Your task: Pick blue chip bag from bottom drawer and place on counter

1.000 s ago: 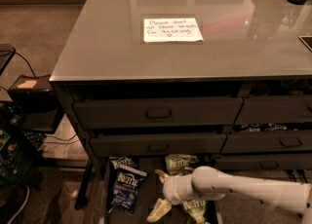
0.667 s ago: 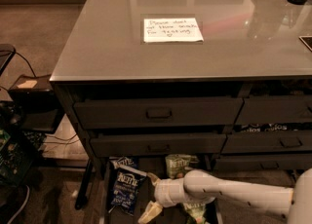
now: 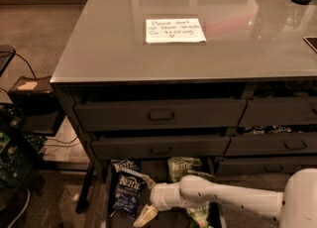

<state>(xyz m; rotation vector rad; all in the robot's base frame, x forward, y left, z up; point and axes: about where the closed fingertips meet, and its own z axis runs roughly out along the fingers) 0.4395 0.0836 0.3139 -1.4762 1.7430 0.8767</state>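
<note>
The blue chip bag [image 3: 127, 191] lies in the open bottom drawer [image 3: 110, 199] at its left side, dark navy with white Kettle lettering. My white arm reaches in from the lower right, and the gripper [image 3: 144, 215] hangs just right of and below the bag, its pale fingers pointing left toward the bag. It holds nothing that I can see. The counter [image 3: 109, 48] is the glossy grey cabinet top above, with a white handwritten note [image 3: 175, 30] on it.
A green Kettle bag [image 3: 182, 166] lies in the drawer behind my arm, another partly under it. Two closed drawers with recessed pulls [image 3: 161, 115] sit above the open one. A black box [image 3: 30, 103] and cables stand on the floor at left.
My arm and gripper have moved left across the drawer, ending closer to the blue chip bag. The bags have not moved.
</note>
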